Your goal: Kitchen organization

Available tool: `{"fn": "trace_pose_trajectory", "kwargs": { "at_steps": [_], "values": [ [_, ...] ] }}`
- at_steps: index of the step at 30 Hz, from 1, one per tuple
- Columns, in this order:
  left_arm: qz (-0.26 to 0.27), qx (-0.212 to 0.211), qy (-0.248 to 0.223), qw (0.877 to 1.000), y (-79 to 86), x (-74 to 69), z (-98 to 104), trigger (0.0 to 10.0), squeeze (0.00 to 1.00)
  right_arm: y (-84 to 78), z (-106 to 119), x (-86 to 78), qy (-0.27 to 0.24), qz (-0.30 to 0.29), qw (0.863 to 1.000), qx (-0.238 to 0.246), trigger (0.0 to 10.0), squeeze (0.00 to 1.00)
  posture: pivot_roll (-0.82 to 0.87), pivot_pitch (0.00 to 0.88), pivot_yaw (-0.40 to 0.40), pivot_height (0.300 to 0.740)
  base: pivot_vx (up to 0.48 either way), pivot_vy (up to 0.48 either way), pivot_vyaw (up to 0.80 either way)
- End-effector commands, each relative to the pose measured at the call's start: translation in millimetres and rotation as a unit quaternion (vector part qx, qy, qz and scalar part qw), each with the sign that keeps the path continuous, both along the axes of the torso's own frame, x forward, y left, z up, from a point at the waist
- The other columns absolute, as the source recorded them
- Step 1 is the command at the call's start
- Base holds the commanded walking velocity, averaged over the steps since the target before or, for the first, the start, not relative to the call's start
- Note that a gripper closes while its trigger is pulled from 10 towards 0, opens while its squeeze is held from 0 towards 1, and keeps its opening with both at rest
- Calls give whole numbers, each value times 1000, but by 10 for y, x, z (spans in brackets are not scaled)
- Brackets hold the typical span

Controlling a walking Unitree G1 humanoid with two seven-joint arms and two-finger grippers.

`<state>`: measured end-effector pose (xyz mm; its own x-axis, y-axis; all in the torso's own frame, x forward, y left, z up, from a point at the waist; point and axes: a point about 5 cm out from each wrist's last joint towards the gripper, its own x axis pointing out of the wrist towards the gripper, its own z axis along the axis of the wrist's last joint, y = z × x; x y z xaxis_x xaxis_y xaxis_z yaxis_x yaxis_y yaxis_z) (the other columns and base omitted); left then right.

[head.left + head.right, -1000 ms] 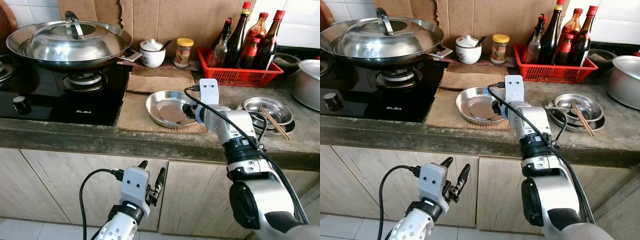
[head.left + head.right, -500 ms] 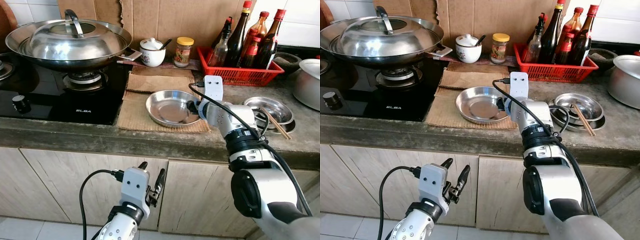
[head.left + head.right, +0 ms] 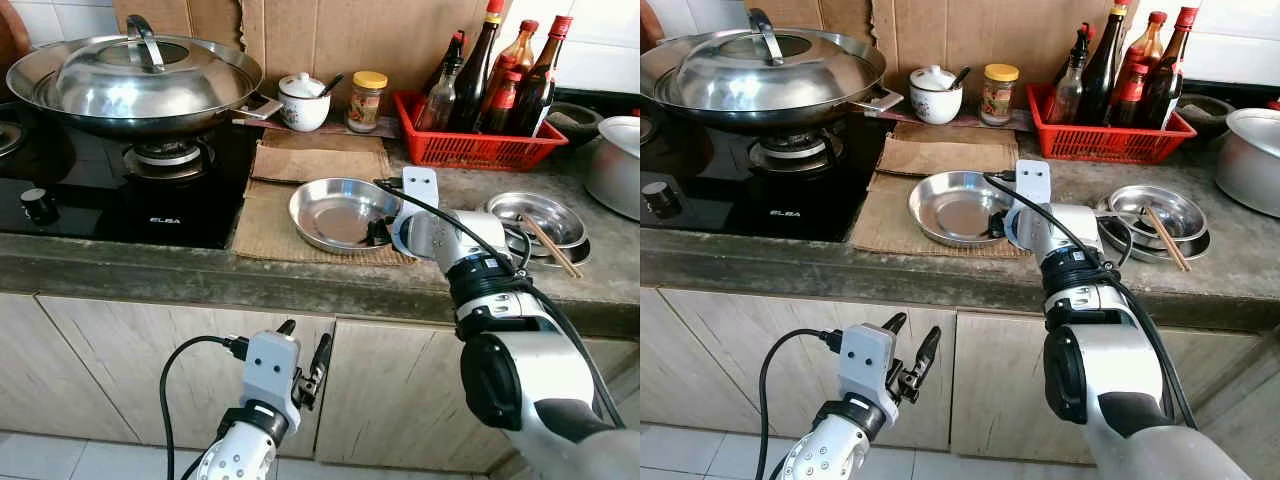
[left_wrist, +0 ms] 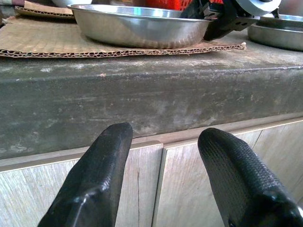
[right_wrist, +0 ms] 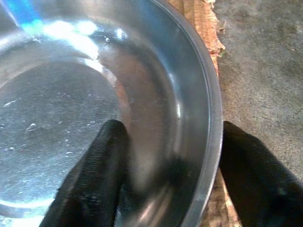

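- The shallow round steel dish (image 3: 338,212) is straddled at its rim by the right gripper (image 5: 165,175), jaws apparently not yet touching.
- The left gripper (image 4: 168,184) is held below the rough bench (image 4: 142,90), ribbed jaws wide.

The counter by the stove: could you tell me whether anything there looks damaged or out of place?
The cardboard mat under the steel dish has a ragged, torn edge, seen beside the right claw, whose fingers straddle the dish's rim. A pair of chopsticks lies loose across the stacked steel plates. Nothing is spilled.
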<state>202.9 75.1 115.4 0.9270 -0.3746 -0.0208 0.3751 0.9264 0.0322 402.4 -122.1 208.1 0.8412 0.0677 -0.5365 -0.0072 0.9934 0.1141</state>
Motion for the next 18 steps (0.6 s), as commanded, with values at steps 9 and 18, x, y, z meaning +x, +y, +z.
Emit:
{"fn": "trace_pose_trajectory", "kwargs": {
  "at_steps": [9, 18],
  "values": [
    [6, 2, -9, 1000, -14, 11, 43, 10000, 0, 6, -26, 1, 20, -16, 999, 35, 0, 0, 66, 35, -106, 740, 0, 0, 0],
    [8, 1, -10, 1000, -13, 30, 43, 10000, 0, 10, 57, 34, -10, -47, 994, 102, 0, 0, 67, 30, -109, 740, 0, 0, 0]
  ]
}}
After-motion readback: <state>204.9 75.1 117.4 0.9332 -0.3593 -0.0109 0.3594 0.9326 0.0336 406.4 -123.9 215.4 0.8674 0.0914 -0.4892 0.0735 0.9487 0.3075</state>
